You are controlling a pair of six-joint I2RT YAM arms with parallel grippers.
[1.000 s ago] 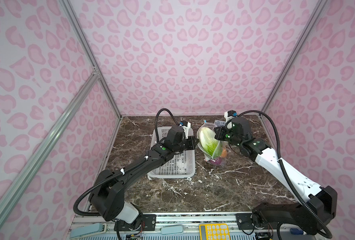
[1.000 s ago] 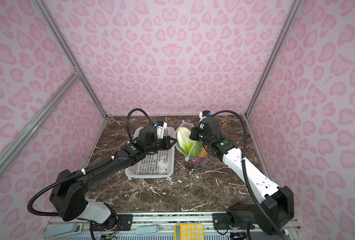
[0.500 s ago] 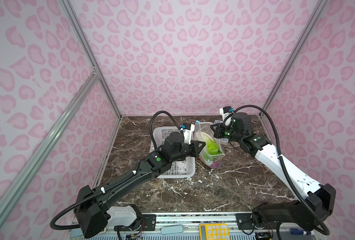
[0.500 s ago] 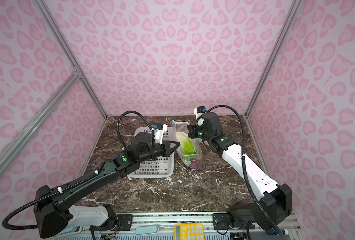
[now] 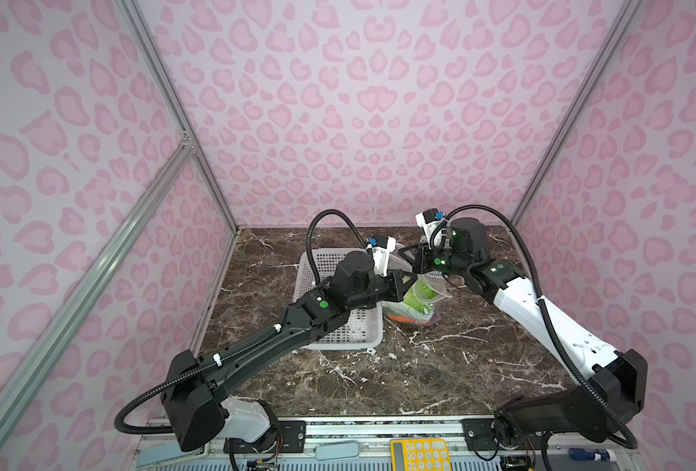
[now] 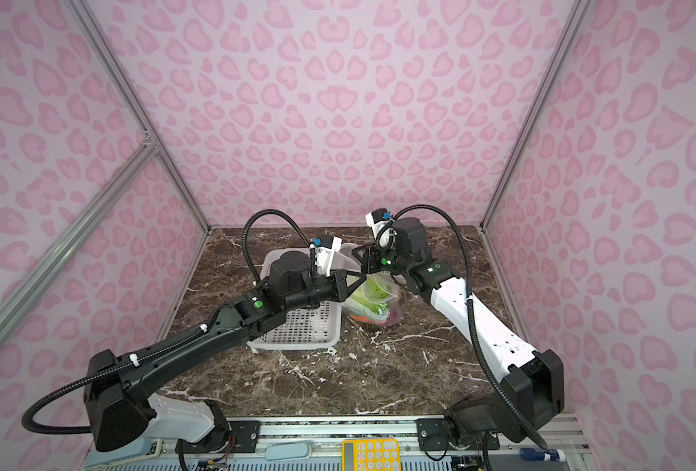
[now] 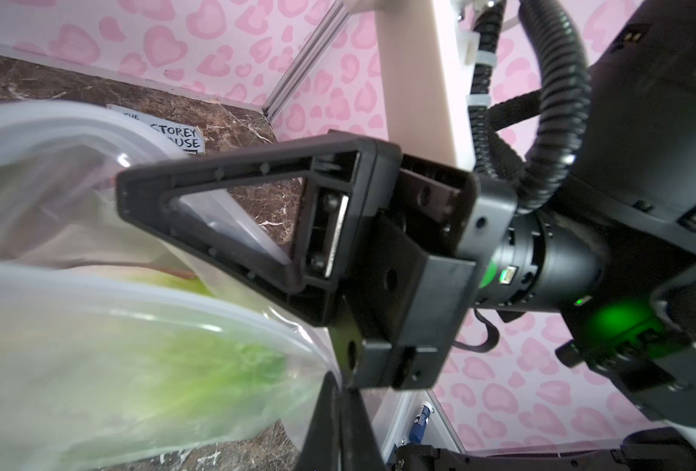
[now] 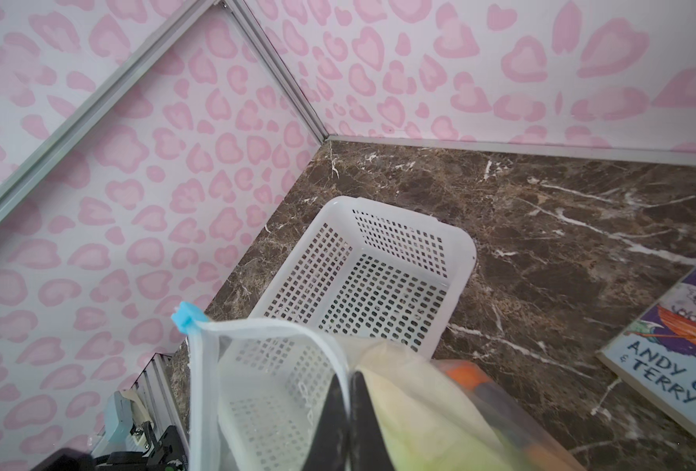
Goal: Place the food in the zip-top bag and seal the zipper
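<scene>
Plastic zip-top bag (image 7: pixel 93 346), crinkly and bulging with cabbage (image 7: pixel 224 367), is pinched by closed left tool (image 7: pixel 340 412) and closed right tool (image 8: pixel 348 407).

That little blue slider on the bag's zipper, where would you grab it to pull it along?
Pinch the blue slider itself: it stands proud at the end corner of the zipper, clear of the food. I would come from beyond the mouth edge and squeeze across the zip-top bag's two faces, so it can ride along the strip.
</scene>
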